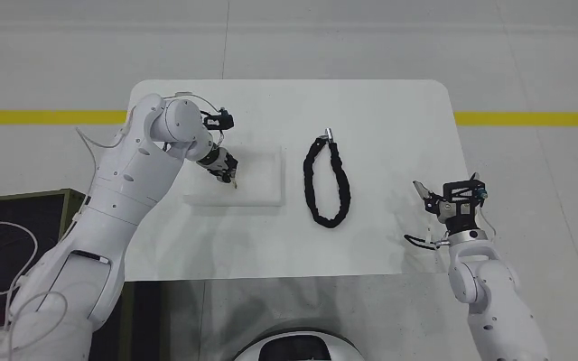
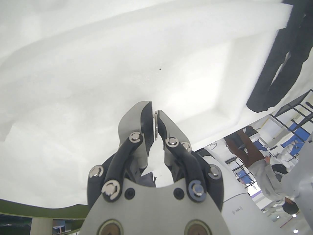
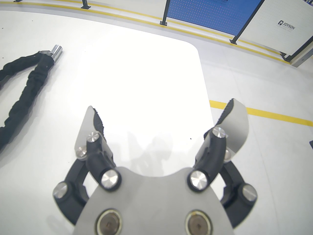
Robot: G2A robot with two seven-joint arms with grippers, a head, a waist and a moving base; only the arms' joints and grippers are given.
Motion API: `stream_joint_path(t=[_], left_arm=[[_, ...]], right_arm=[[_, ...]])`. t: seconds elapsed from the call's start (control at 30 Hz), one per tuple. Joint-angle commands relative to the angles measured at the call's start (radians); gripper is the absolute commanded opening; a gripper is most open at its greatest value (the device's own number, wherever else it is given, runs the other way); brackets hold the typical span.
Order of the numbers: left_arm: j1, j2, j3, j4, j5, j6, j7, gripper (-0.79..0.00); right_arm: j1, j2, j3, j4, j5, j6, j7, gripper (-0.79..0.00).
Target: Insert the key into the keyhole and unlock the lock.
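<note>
Printed marks appear on the fence behind the table: dark lettering on a blue perforated panel [image 3: 215,8] and dark lettering on a white panel [image 3: 281,25], both set between black posts. A yellow painted floor line [image 1: 54,116] runs past the far side of the white, round-cornered table [image 1: 388,117].

The left gripper [image 1: 231,177] hangs over a white foam tray [image 1: 262,185] on the left half of the table. The tray is a soft, grainy block with shallow rectangular recesses and raised ribs. In the left wrist view, the gripper's curved grey metal fingers with black ribbed pads [image 2: 146,121] are pressed together on a thin, flat silver metal key [image 2: 155,125]. The key is seen edge-on and stands just above the foam.

The black fabric-sleeved chain lock [image 1: 343,188] lies in a long, narrow loop at the middle of the table, just beside the tray and apart from it. Its sleeve is wrinkled and matte. A short, shiny silver cylinder [image 3: 56,50] sits at the far end of the loop, where the two ends meet. The keyhole cannot be made out.

The right gripper [image 1: 417,215] is near the table's right edge, well apart from the chain. Its fingers are spread wide with nothing between them.
</note>
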Motion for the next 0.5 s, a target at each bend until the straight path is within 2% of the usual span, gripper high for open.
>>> stream_joint_path(t=[0.0,0.13,0.37,0.47], left_arm=[[-0.005,-0.001,-0.004,-0.001,0.005,0.012,0.0,-0.785],[-0.012,0.011,0.004,-0.079,0.057,0.003,0.0,-0.785],[-0.002,0.062,0.035,-0.268,0.136,0.1,0.0,-0.785],[0.004,0.085,0.036,-0.34,0.156,0.101,0.0,-0.785]], right_arm=[[0.0,0.0,0.0,0.0,0.0,0.0,0.0,0.0],[0.0,0.0,0.0,0.0,0.0,0.0,0.0,0.0],[0.0,0.0,0.0,0.0,0.0,0.0,0.0,0.0],[0.0,0.0,0.0,0.0,0.0,0.0,0.0,0.0]])
